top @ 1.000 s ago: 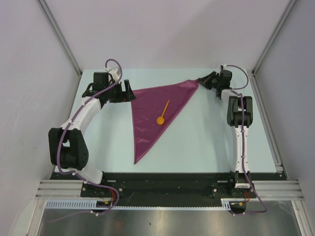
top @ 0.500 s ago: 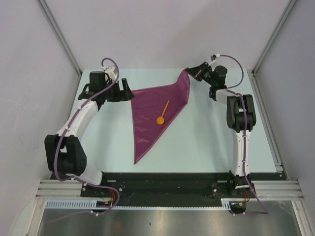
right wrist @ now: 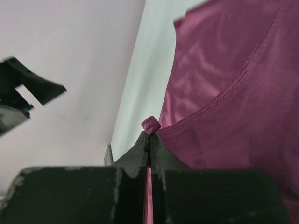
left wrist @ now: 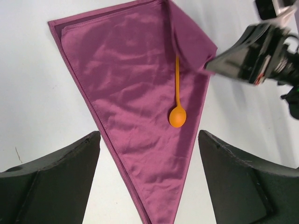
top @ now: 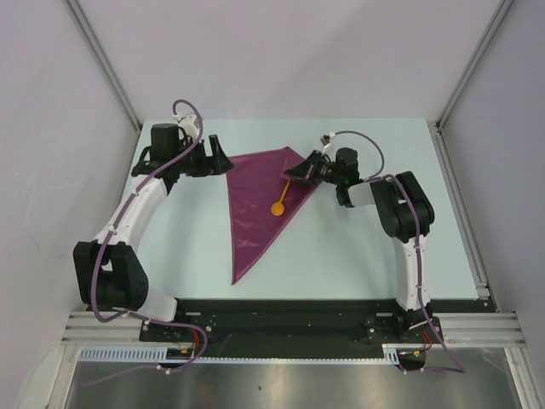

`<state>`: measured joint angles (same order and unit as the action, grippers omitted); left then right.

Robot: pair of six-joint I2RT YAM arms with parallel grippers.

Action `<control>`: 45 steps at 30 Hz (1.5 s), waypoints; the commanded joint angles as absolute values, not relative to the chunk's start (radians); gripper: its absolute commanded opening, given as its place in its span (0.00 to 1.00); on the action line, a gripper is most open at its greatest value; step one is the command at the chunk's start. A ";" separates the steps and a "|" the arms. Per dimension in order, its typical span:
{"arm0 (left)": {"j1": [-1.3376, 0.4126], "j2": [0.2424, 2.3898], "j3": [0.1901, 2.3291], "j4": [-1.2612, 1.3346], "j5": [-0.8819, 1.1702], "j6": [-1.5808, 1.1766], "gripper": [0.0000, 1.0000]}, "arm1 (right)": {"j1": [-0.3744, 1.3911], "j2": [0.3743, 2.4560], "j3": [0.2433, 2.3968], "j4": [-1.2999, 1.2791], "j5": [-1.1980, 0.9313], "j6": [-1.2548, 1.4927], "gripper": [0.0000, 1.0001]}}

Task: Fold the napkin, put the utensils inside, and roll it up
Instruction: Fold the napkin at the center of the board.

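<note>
Right gripper [top: 295, 173], top view: the jaws are pressed together on the far right corner of the napkin [top: 255, 209]. Within the last second this arm has carried that corner inward from the far right side of the table [top: 366, 247]. The corner now sits over the handle end of the orange spoon [top: 280, 204]. The long right-hand point of the cloth is gone, and a flap is doubled back toward the centre. The left gripper [top: 218, 158] stands spread just beside the far left corner of the napkin, holding nothing, and has barely shifted.

Left wrist view: the spoon [left wrist: 177, 100] lies on the napkin [left wrist: 126, 102], and the end of its handle passes under the doubled flap. The closed tip of the right gripper [left wrist: 210, 65] meets the flap's edge just beside the handle. The left gripper's own fingers [left wrist: 56, 186] stand wide apart with nothing between them.

Right wrist view: the fingertips are shut tight, and a small nub of plum cloth protrudes from the pinch. The spoon is not visible here.

Assessment: the fold over the utensil is under way. The flap is still held rather than laid flat. Rolling has not begun.
</note>
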<state>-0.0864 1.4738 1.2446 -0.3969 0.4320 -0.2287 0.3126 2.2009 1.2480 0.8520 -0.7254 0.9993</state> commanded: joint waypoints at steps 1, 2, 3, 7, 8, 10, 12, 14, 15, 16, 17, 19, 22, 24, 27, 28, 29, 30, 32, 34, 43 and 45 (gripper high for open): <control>-0.078 1.413 1.238 -0.359 0.476 -0.245 0.90 | 0.368 2.112 1.194 0.946 -0.759 1.017 0.00; -0.078 1.413 1.238 -0.359 0.479 -0.244 0.90 | 0.374 2.109 1.186 0.950 -0.758 1.022 0.00; -0.078 1.413 1.236 -0.357 0.480 -0.245 0.90 | 0.380 2.108 1.168 0.960 -0.758 1.026 0.00; -0.077 1.405 1.236 -0.359 0.485 -0.245 0.90 | 0.414 2.097 1.121 0.989 -0.756 1.045 0.00; -0.078 1.405 1.238 -0.360 0.486 -0.245 0.90 | 0.419 2.095 1.111 0.989 -0.756 1.043 0.00; -0.078 1.402 1.236 -0.357 0.488 -0.245 0.90 | 0.428 2.089 1.082 0.991 -0.758 1.045 0.00; -0.077 1.401 1.238 -0.359 0.489 -0.247 0.90 | 0.433 2.082 1.062 0.999 -0.759 1.046 0.00; -0.077 1.404 1.236 -0.359 0.492 -0.247 0.90 | 0.440 2.071 1.032 1.002 -0.758 1.045 0.00; -0.078 1.404 1.235 -0.357 0.494 -0.248 0.90 | 0.443 2.068 1.023 1.002 -0.758 1.045 0.00; -0.077 1.404 1.236 -0.357 0.492 -0.249 0.90 | 0.448 2.065 1.009 1.002 -0.758 1.045 0.00; -0.078 1.405 1.236 -0.356 0.495 -0.250 0.91 | 0.454 2.060 1.002 1.003 -0.758 1.039 0.00; -0.078 1.405 1.235 -0.356 0.499 -0.252 0.90 | 0.460 2.059 0.991 0.999 -0.755 1.034 0.00; -0.078 1.408 1.233 -0.354 0.499 -0.253 0.90 | 0.469 2.063 0.985 1.002 -0.750 1.031 0.00; -0.077 1.411 1.233 -0.354 0.500 -0.253 0.91 | 0.472 2.066 0.983 1.000 -0.750 1.026 0.00; -0.078 1.413 1.232 -0.354 0.500 -0.253 0.91 | 0.480 2.065 0.985 0.983 -0.753 1.008 0.02; -0.077 1.414 1.233 -0.354 0.500 -0.253 0.91 | 0.482 2.062 0.985 0.971 -0.755 1.002 0.09; -0.077 1.414 1.233 -0.356 0.500 -0.253 0.91 | 0.485 2.059 0.983 0.963 -0.756 0.996 0.14; -0.077 1.414 1.233 -0.356 0.499 -0.252 0.91 | 0.485 2.048 0.979 0.959 -0.759 0.982 0.22; -0.077 1.414 1.233 -0.357 0.497 -0.252 0.91 | 0.491 2.033 0.973 0.940 -0.764 0.962 0.38; -0.077 1.414 1.233 -0.359 0.489 -0.250 0.91 | 0.499 1.994 0.965 0.896 -0.770 0.909 0.45; -0.077 1.399 1.230 -0.360 0.468 -0.249 0.91 | 0.578 1.750 1.037 0.284 -0.636 0.438 0.54; -0.077 1.396 1.233 -0.361 0.462 -0.247 0.91 | 0.653 1.715 1.101 0.149 -0.577 0.254 0.54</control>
<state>-0.0845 1.4445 1.2385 -0.3828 0.4732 -0.2379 0.5564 1.8053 0.9924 0.4934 -0.6914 0.6136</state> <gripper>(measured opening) 0.907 0.537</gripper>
